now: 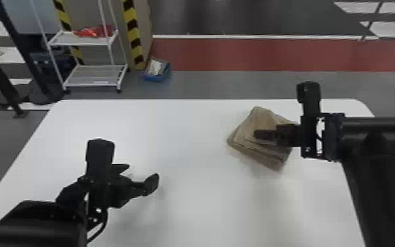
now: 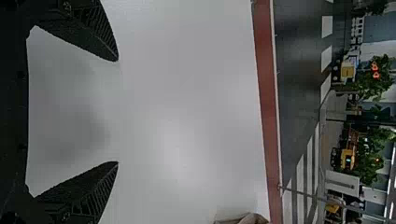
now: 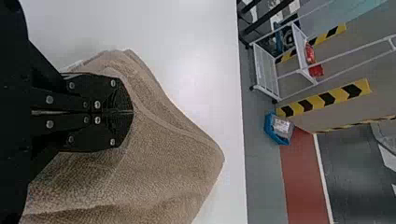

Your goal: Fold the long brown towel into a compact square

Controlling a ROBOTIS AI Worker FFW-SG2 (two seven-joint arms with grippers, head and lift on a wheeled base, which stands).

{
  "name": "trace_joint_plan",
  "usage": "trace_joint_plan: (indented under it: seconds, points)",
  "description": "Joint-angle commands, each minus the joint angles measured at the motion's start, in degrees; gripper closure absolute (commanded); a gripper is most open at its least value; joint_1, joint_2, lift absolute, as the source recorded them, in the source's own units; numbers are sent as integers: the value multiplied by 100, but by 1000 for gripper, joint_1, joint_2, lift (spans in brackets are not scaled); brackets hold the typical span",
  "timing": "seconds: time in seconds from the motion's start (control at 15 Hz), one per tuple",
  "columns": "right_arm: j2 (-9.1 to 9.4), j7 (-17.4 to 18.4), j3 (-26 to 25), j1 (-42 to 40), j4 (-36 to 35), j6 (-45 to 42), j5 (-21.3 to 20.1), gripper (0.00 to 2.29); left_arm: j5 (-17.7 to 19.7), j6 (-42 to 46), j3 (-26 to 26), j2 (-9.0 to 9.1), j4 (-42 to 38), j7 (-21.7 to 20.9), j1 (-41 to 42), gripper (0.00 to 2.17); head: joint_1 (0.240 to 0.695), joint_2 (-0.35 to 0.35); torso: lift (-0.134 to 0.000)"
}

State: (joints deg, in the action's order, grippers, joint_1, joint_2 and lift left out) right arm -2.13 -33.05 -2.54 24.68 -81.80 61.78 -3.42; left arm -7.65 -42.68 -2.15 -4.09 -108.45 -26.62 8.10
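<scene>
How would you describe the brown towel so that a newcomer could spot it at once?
On the white table, look toward the far right part. There, with the right gripper over it, is the towel, folded into a layered, four-cornered stack. It is soft brown cloth, unlike the hard black grippers.

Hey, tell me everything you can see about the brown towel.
The brown towel is folded into a layered, roughly four-sided bundle, its stacked edges slightly staggered, so it isn't perfectly neat. The cloth looks soft, with a fine, terry-like texture. It is askew toward the far right of the white table, one corner pointing toward the far edge. The right end effector is over it with its fingers closed together; whether any cloth is pinched between them, I can't tell.
</scene>
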Motion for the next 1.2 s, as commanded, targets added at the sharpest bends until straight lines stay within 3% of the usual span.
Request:
trace_joint_plan:
  seconds: [0.0, 0.27, 0.53, 0.67, 0.8, 0.93, 1.07, 1.13]
  points:
    - [2, -87, 61, -103, -169, 463, -1, 1740, 0, 0, 4, -4, 26, -1, -10, 97, 695, 39, -124]
    - [-33, -509, 87, -350, -635, 1272, 8, 1740, 0, 18, 30, -4, 43, -1, -19, 97, 695, 52, -124]
    - [-139, -1362, 114, -701, -1531, 2221, -27, 1740, -9, 0, 39, -4, -1, -1, 8, 97, 695, 76, -124]
    - [-455, -1801, 289, -798, -1892, 2830, -220, 1740, -9, 0, 39, -4, -1, -1, 16, 97, 695, 83, -124]
    - [-772, -2205, 395, -780, -1962, 2830, -466, 1740, -9, 0, 48, -4, -1, -1, 16, 97, 695, 77, -124]
    - [-798, -2495, -36, -1044, -2103, 2830, -150, 1740, -9, 18, 57, 5, 17, -1, 16, 97, 695, 57, -124]
    - [-763, -2522, -686, -1185, -2322, 2660, 544, 1740, -9, 0, 66, 5, 8, -1, 8, 97, 695, 41, -124]
    - [-745, -2487, -888, -1193, -2402, 2537, 571, 1740, -9, 18, 66, 5, 8, -1, 8, 97, 695, 36, -124]
